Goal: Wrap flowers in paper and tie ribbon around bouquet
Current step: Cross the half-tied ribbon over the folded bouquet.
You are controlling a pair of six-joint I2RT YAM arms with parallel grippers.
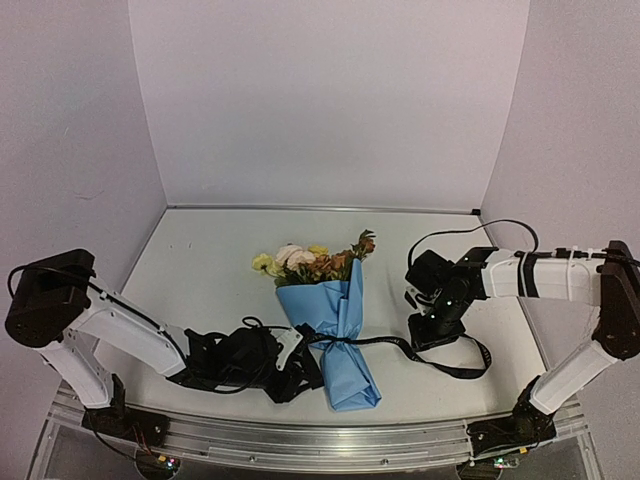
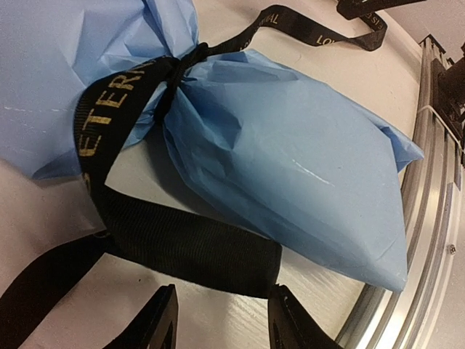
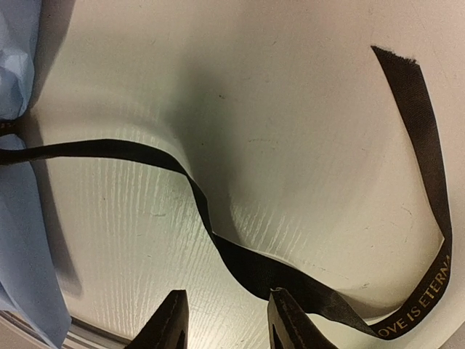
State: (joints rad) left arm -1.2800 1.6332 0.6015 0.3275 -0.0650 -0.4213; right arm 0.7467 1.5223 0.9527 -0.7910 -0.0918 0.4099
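Observation:
The bouquet lies on the table: the flowers (image 1: 310,262) in yellow, cream and rust point away from me, wrapped in light blue paper (image 1: 335,330). The black ribbon (image 1: 345,340) is knotted around the paper's waist, and one tail trails right across the table (image 1: 455,368). My left gripper (image 1: 296,368) is open beside the cone's lower end. In the left wrist view the left gripper (image 2: 221,320) holds nothing, and a ribbon tail (image 2: 182,247) lies just past its tips in front of the paper (image 2: 290,167). My right gripper (image 1: 432,335) (image 3: 227,320) is open above the ribbon tail (image 3: 276,273).
A metal rail (image 1: 300,440) (image 2: 429,218) runs along the table's near edge, close to the cone's tip. White walls enclose the table at the back and on both sides. A black cable (image 1: 470,228) loops above the right arm.

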